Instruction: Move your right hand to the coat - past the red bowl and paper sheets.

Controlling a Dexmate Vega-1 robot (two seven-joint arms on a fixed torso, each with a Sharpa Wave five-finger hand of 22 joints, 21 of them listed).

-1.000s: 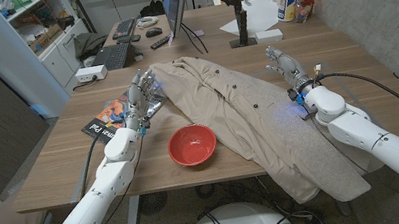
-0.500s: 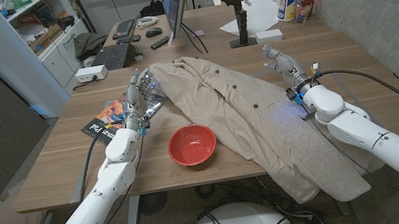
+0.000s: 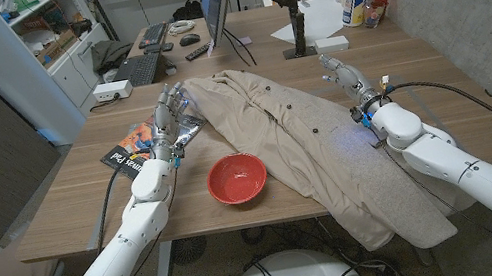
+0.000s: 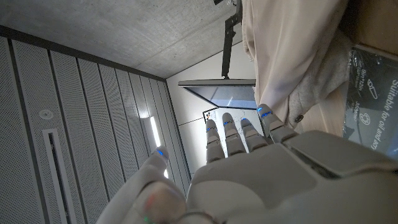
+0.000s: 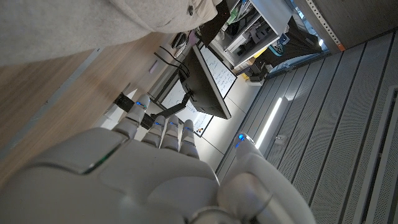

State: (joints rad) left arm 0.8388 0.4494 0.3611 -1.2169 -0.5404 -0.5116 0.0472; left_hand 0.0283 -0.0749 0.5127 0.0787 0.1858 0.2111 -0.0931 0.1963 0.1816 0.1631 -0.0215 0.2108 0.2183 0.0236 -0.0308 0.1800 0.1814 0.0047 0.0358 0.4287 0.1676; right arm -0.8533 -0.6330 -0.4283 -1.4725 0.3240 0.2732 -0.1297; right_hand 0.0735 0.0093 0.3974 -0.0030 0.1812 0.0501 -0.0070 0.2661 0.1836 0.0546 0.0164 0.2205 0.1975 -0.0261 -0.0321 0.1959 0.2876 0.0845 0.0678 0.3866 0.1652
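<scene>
A beige coat (image 3: 312,136) is shown spread on the wooden worktop (image 3: 75,204), its long axis running diagonally from the collar at the far middle to the hem, which is draped over the near right edge. A red bowl (image 3: 236,178), seen empty, is placed just beside the coat's left edge. The right hand (image 3: 345,77) is held at the coat's right side, fingers extended and apart, nothing grasped. The left hand (image 3: 172,117) is raised near the collar, fingers likewise spread and empty, beside a dark printed packet (image 3: 134,145).
</scene>
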